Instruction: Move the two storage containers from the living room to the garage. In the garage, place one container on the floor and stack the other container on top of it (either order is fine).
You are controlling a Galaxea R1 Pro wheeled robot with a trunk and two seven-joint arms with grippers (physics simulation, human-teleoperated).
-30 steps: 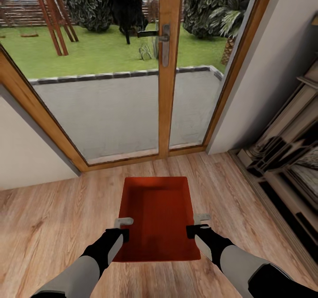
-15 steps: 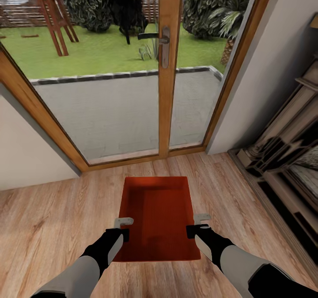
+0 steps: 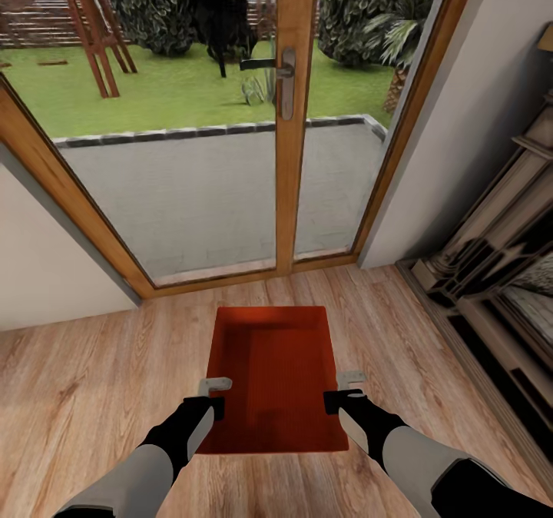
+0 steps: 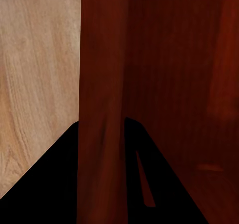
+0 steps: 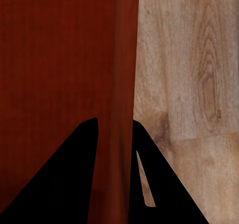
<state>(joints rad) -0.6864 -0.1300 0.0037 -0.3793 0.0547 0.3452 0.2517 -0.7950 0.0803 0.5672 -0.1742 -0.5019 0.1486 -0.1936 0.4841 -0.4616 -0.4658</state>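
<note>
One red-orange open-top storage container (image 3: 276,372) hangs just above the living room's light wood-plank floor (image 3: 92,380), long side pointing away from me. My left gripper (image 3: 209,404) is shut on its left wall near the close end, and my right gripper (image 3: 338,399) is shut on the right wall opposite. In the left wrist view the dark fingers (image 4: 59,174) straddle the red wall (image 4: 104,84). The right wrist view shows its fingers (image 5: 74,174) pinching the other wall (image 5: 124,59) the same way. The bin is empty inside.
A honey-wood framed glass door (image 3: 296,157) with a metal handle (image 3: 286,72) stands straight ahead, with patio and lawn beyond. A white wall (image 3: 46,272) closes the left side. The stepped surround of a fireplace (image 3: 491,272) juts in at the right.
The view has shifted by only a few pixels. The container and both grippers hold the same pose.
</note>
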